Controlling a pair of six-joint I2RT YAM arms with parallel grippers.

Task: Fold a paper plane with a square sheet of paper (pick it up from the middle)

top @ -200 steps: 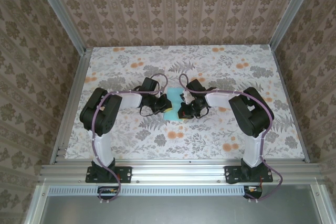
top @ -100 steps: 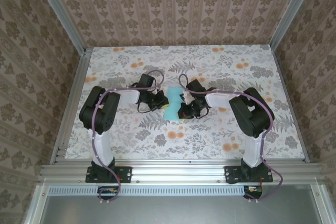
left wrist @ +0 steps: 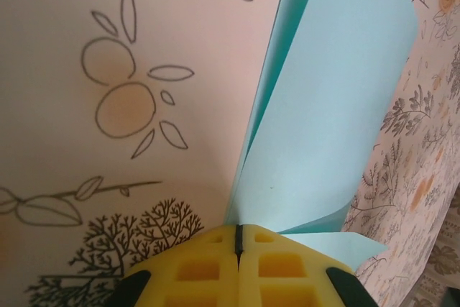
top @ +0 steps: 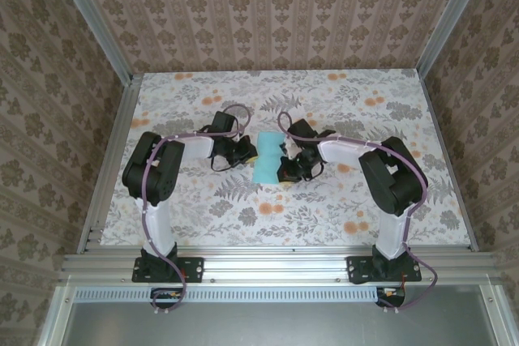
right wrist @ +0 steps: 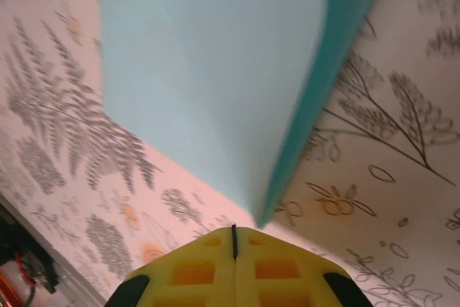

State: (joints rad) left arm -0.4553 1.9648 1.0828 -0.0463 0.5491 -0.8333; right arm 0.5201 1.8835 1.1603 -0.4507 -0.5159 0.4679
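While both arms bend inward over the floral counter (top: 340, 208), the square sheet of paper (top: 265, 163) lies between them near the middle of the counter, pinched from one side. The left gripper (top: 246, 152) sits at the sheet's left edge, towards its far end, and is clamped on the paper. The right gripper (top: 285, 170) sits at the sheet's right edge, nearer the arm bases, and is shut with no paper between its fingers.

From the left wrist, the yellow fingers (left wrist: 201, 269) meet along a thin dark seam with the turquoise paper running out from between them. There the sheet shows as two layers that part into a narrow V, and its far edge curls over. A small corner of paper pokes out to the right of the fingertips. An orange flower print (left wrist: 126, 109) lies on the counter left of the sheet.

From the right wrist, the fingers also meet tight, and the sheet rises away from them as one broad pale face with a darker folded edge on its right.
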